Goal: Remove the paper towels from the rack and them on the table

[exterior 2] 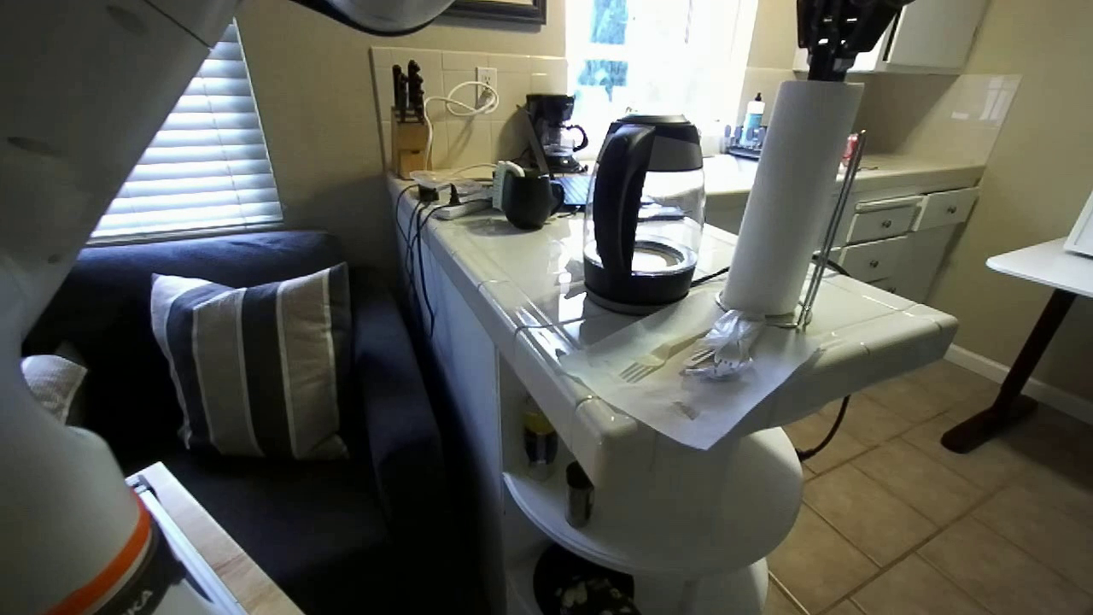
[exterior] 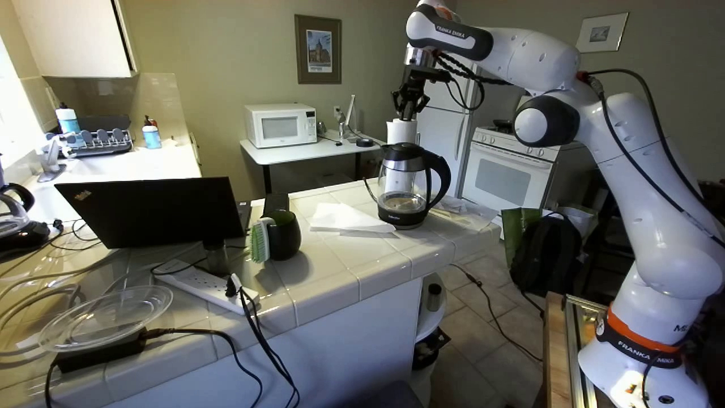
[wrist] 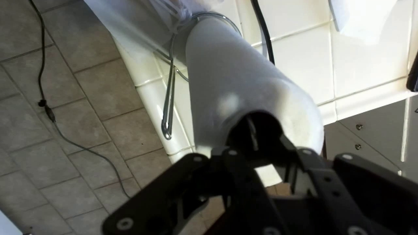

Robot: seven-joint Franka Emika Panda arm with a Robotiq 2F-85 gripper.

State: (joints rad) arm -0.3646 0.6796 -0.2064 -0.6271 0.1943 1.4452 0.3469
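Observation:
The paper towels are a white roll, seen in both exterior views [exterior: 401, 132] [exterior 2: 790, 201] and in the wrist view [wrist: 225, 71]. The roll stands upright on a wire rack [exterior 2: 835, 226] near the end of the table [exterior 2: 897, 329]; the rack's side wire also shows in the wrist view [wrist: 168, 107]. In an exterior view the glass kettle hides the roll's lower part. My gripper [exterior 2: 827, 73] is right above the roll, reaching down into its core. In the wrist view its fingers [wrist: 258, 143] are at the core hole; their tips are hidden or dark, so their grip is unclear.
A glass kettle with a black handle [exterior 2: 679, 201] stands close beside the roll. Paper, a plastic fork and a crumpled plastic bag [exterior 2: 730, 346] lie by the rack's foot. A dark mug [exterior: 283, 238], a laptop [exterior: 153, 212] and cables occupy the table further along.

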